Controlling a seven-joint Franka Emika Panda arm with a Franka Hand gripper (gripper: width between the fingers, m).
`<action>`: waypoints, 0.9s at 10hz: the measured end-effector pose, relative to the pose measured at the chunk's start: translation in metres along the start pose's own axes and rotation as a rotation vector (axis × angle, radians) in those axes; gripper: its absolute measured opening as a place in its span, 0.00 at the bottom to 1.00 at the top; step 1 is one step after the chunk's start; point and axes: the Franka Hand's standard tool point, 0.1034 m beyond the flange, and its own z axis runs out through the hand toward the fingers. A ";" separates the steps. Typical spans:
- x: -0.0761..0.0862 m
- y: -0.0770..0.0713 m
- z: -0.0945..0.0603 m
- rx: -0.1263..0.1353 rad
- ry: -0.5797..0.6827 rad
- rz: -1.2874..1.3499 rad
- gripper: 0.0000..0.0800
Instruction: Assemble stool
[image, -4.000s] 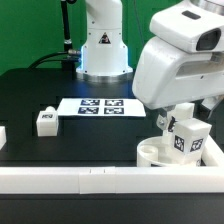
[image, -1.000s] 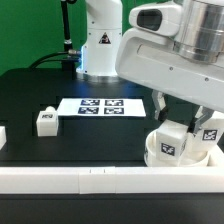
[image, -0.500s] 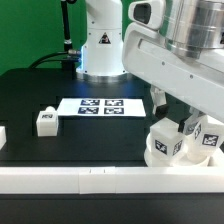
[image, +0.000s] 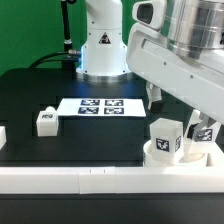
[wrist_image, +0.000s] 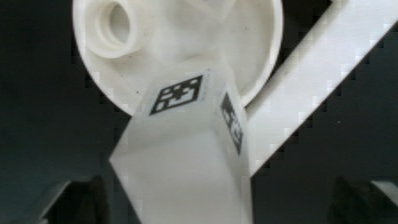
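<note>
Exterior view: the round white seat (image: 152, 154) lies on the black worktop (image: 30, 95) at the exterior view's right, just behind the long white border rail (image: 90, 178) that runs along the near edge. One tagged leg (image: 166, 137) stands upright on the seat, its tag facing the camera. A second tagged block (image: 207, 133) shows just beside it, on the exterior view's right, partly covered by the robot arm (image: 180, 60), whose white body hangs over the seat. A loose leg (image: 44, 121) rests on the worktop well apart, toward the exterior view's left. The marker board (image: 100, 106) lies flat farther back, between the loose leg and the arm.

Wrist view: the camera looks along the upright leg (wrist_image: 178, 150) to the seat (wrist_image: 178, 45), which has a round hole in it. The leg's far end meets the seat's face. The hand (wrist_image: 222, 200) straddles the leg. Its two dark fingertips (wrist_image: 80, 202) are dim against the worktop, but they seem to stand apart, with a clear gap beside the leg on one side, so the leg is not clamped. A white strip crosses behind the seat; it is probably the rail.
</note>
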 end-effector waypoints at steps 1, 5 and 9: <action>-0.001 -0.002 -0.020 0.028 -0.012 -0.010 0.80; 0.016 0.011 -0.060 0.089 -0.032 -0.032 0.81; 0.015 0.010 -0.059 0.087 -0.032 -0.035 0.81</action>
